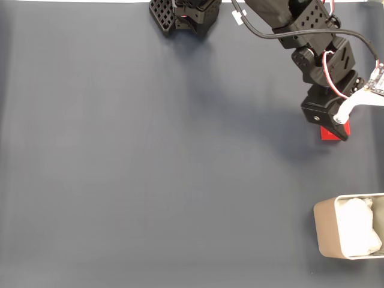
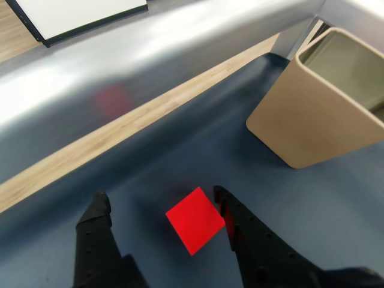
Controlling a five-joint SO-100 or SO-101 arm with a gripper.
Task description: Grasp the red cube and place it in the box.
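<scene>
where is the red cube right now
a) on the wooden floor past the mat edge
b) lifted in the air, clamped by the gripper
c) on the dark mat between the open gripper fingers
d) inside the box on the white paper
c: in the wrist view the red cube lies on the dark mat between the spread fingers of the gripper, with a gap on the left side, and the box stands apart from it.

Soft, even room light falls on the dark mat (image 1: 150,168) in the fixed view, and the arm (image 1: 318,66) throws only a faint blurred shadow down and to the left. The wrist view is sharper near the lens, while a broad white glare smears the metal rail (image 2: 150,72) behind.
</scene>
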